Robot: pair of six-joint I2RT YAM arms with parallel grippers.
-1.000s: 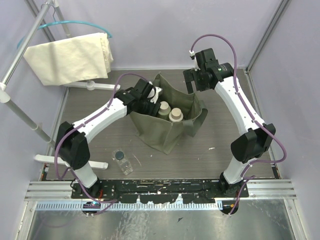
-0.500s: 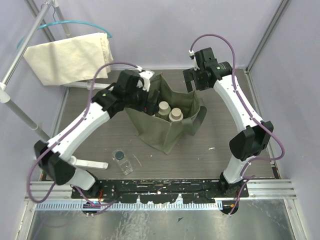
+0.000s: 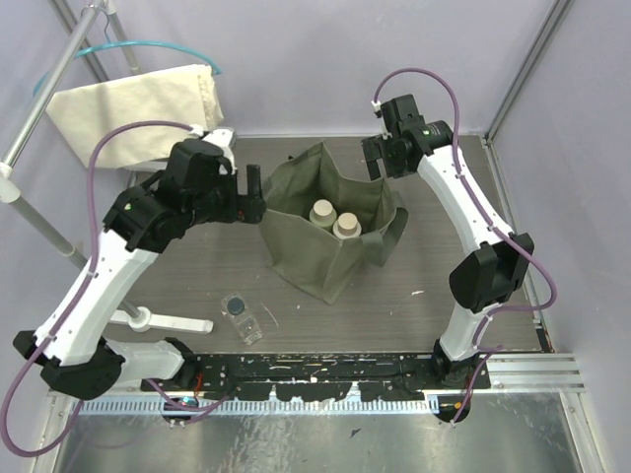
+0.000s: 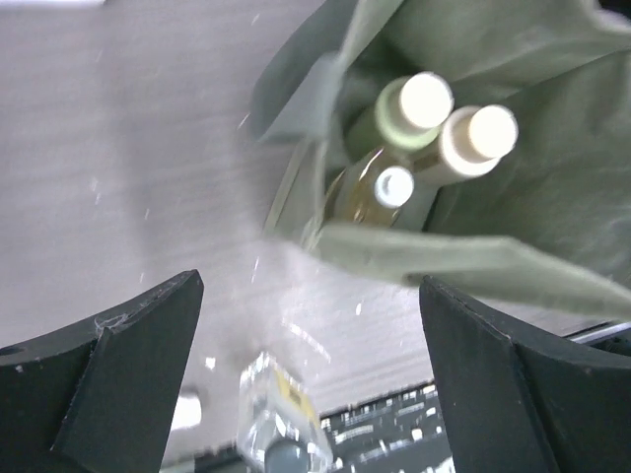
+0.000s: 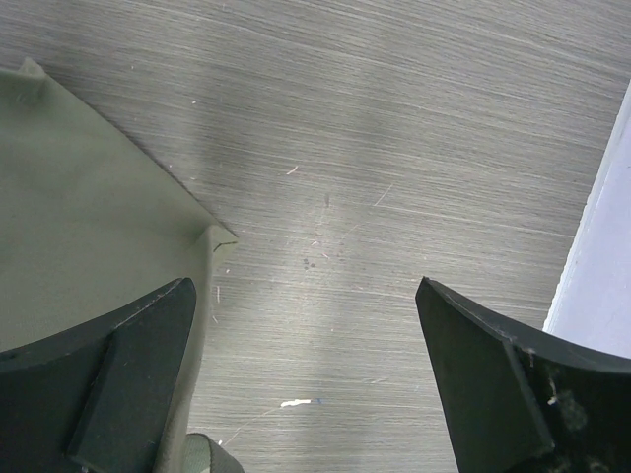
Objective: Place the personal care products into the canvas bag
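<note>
Canvas bag (image 3: 325, 258): mouth open to the top, three bottle caps (image 4: 426, 99) crowded at its middle, free room around them. Flanks: left gripper (image 3: 252, 197) just beside the bag's left side, right gripper (image 3: 377, 160) at the far right corner, both with jaws spread. Tabletop (image 3: 197, 266): bare strip between bag and clear bottle (image 3: 240, 317); cloth rack (image 3: 59, 69) along the far left.

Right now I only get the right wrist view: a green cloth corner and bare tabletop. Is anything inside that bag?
Observer: Yes. The left wrist view looks into the canvas bag and shows three inside: the olive-yellow bottle, the squat cream bottle and the amber bottle.
Operator: Anything left outside?
Observer: The clear dark-capped bottle sits on the table, nearer the front edge than the bag.
Operator: Is the left claw holding something?
Observer: No, the left gripper is open and empty, beside the bag.
</note>
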